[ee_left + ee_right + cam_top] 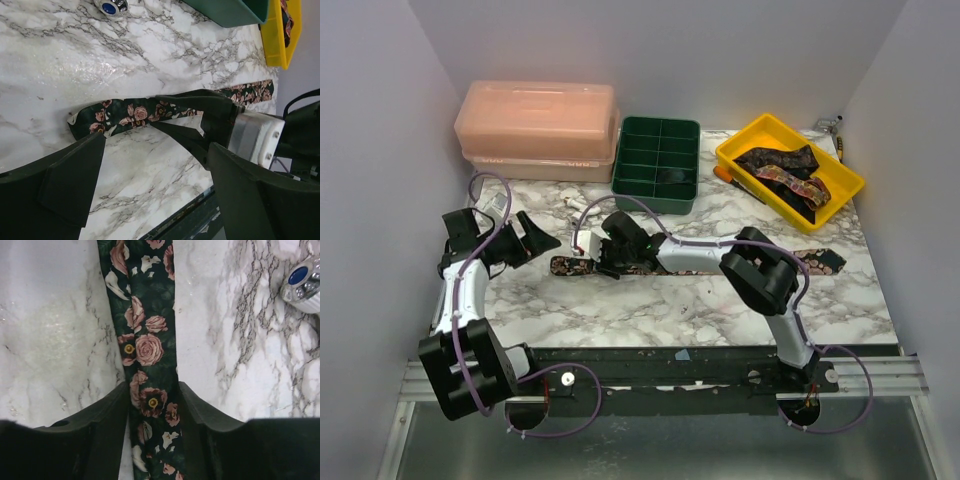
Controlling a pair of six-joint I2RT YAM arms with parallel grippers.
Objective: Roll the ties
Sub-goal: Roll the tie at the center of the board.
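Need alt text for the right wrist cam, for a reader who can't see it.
A dark floral tie lies flat on the marble table, running up the frame, with the right gripper straddling it, one black finger at each edge. A small silver piece with a blue centre sits at the upper right, apart from the tie.

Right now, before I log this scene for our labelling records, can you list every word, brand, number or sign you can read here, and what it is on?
None: no text can be read in any view.
The pink box, green tray and yellow bin show no lettering.
The tie laid flat bears only a rose pattern.
The blue-capped metal piece shows no mark that can be made out.
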